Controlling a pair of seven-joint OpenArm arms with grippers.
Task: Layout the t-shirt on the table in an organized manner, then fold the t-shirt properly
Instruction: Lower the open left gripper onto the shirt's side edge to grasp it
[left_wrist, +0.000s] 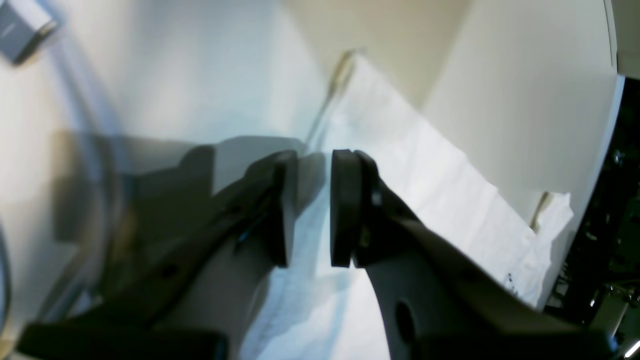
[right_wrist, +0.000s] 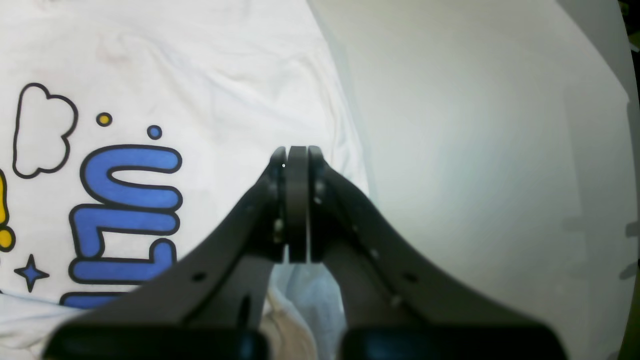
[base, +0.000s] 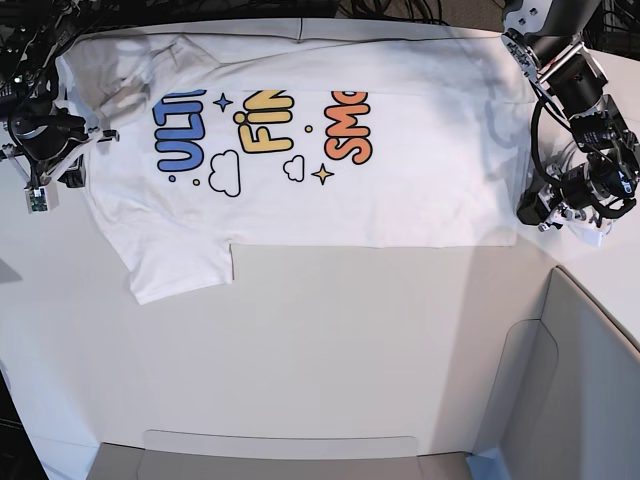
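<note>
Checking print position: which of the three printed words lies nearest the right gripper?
The blue "ULTRA", at the shirt's end beside the right gripper; yellow and orange words lie farther along.

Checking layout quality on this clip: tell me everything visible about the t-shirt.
The t-shirt is white, soft-looking cotton, spread flat, print up, along the far side of the table. Its print reads sideways: blue, yellow and orange lettering, clouds, stars. One short sleeve juts toward the table's middle. Slight wrinkles remain. The right gripper is shut and empty by its edge; the left gripper stands open over its hem.
</note>
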